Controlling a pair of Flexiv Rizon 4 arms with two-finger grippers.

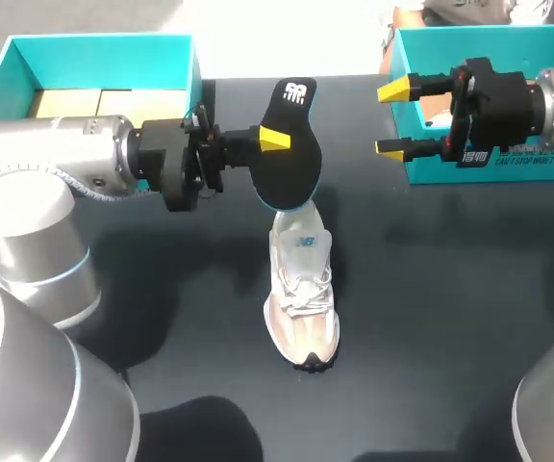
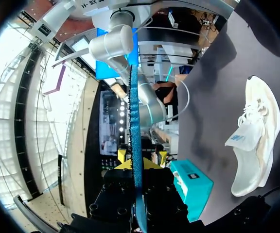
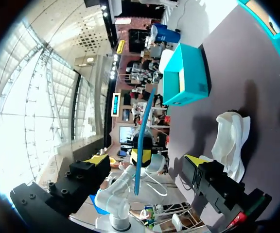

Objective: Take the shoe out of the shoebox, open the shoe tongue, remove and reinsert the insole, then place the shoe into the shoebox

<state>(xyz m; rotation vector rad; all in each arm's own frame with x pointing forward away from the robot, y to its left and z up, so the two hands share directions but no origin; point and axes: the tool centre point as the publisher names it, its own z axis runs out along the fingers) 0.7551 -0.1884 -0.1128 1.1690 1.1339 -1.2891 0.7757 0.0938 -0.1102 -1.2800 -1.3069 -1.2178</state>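
Dark and flat, the bench (image 1: 431, 318) is holding a white shoe (image 1: 302, 289) in its middle. The shoe is lying on its sole, out of any box, with its toe pointing toward the robot. Its tongue looks like it is flopping up and open.

The left tool (image 1: 269, 142) is pinching the black insole (image 1: 289, 154) from both sides and holding it in the air, over the heel end of the shoe. The insole is lying about level in the air, and its near end is hiding the shoe's heel in the head view. The right tool (image 1: 392, 119) is spread wide and holding nothing. It is hanging well apart from the shoe, in front of the right box (image 1: 508, 171). The left box (image 1: 104, 60) is sitting behind the left arm. I cannot tell which of the two is the real shoebox and which is the lid.

I am guessing the insole is out and is going back in next. Nothing is holding the shoe down, so a push from the insole could make it slide or tip over. The insole is soft, so it could fold or bunch up at the opening if it is going in crooked. The tongue could fall back and block the way. The pinch is only on one part, so the insole could twist or slip out.
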